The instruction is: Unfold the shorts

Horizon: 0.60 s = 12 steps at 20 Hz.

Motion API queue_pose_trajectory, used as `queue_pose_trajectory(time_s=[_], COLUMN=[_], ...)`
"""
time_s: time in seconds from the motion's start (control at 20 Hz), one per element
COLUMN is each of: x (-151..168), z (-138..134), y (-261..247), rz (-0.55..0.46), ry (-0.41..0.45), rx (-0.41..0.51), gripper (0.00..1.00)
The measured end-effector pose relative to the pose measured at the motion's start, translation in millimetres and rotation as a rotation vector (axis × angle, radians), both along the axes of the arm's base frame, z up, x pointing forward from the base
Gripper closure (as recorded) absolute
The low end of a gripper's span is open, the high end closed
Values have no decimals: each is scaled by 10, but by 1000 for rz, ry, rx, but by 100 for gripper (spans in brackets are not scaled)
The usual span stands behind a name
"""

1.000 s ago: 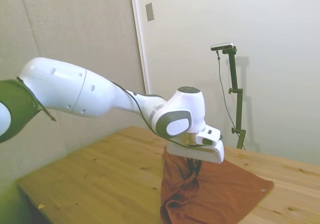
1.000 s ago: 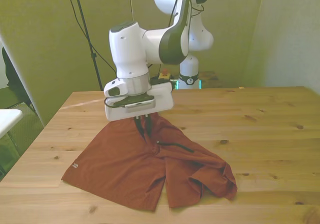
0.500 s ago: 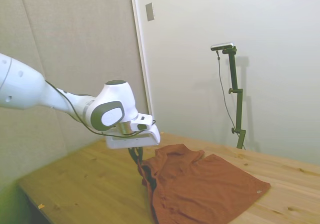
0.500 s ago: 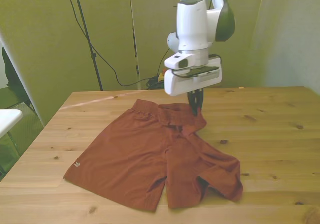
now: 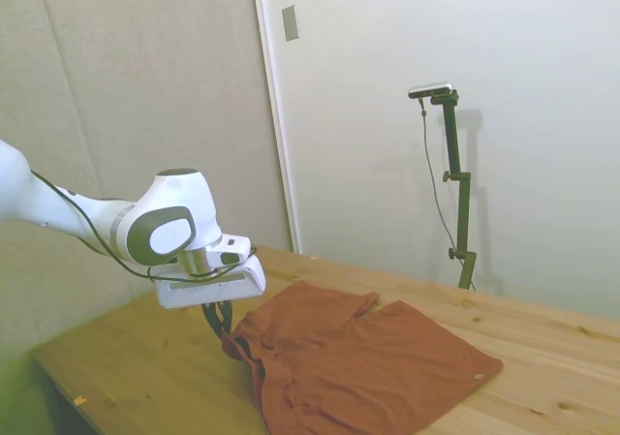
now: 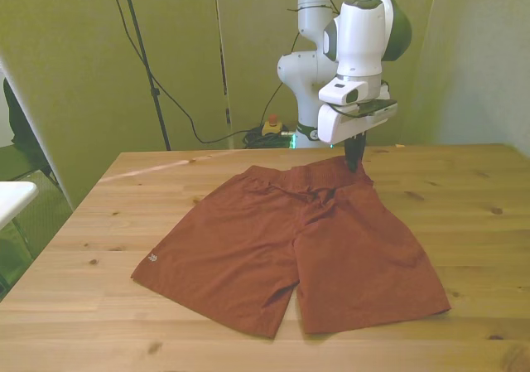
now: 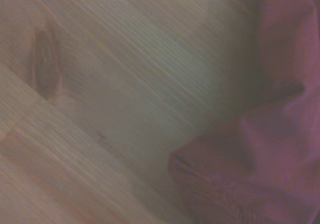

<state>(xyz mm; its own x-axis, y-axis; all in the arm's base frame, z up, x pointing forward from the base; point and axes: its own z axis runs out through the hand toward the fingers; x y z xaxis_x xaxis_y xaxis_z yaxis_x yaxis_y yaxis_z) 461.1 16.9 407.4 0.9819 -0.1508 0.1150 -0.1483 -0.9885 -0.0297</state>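
Shorts [image 6: 298, 248] lie spread, waistband corner in hand [image 6: 354, 161].

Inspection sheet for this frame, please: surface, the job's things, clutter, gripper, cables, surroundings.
Surface: wooden table, knotty planks, bare apart from the garment.
Job's things: shorts spread nearly flat, both legs open toward the table's near edge in the front view; a waistband corner is lifted at the gripper; small pale tag near the hem on the front view's left.
Clutter: nothing seen on the table.
Gripper: gripper shut on the waistband corner, low over the table.
Cables: dark cable hanging behind the table; another runs along the arm.
Surroundings: plain walls, a small grey wall plate, a red button unit beside the robot's base.
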Motion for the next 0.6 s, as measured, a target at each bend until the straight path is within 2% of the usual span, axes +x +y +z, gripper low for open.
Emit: queue_pose_trajectory(time_s=[0.3, 0.6], x=[-40, -188], z=[-1, 155], y=[-3, 51], rz=[-17, -23], ry=[1, -17], rx=[1, -2], gripper=[0, 0])
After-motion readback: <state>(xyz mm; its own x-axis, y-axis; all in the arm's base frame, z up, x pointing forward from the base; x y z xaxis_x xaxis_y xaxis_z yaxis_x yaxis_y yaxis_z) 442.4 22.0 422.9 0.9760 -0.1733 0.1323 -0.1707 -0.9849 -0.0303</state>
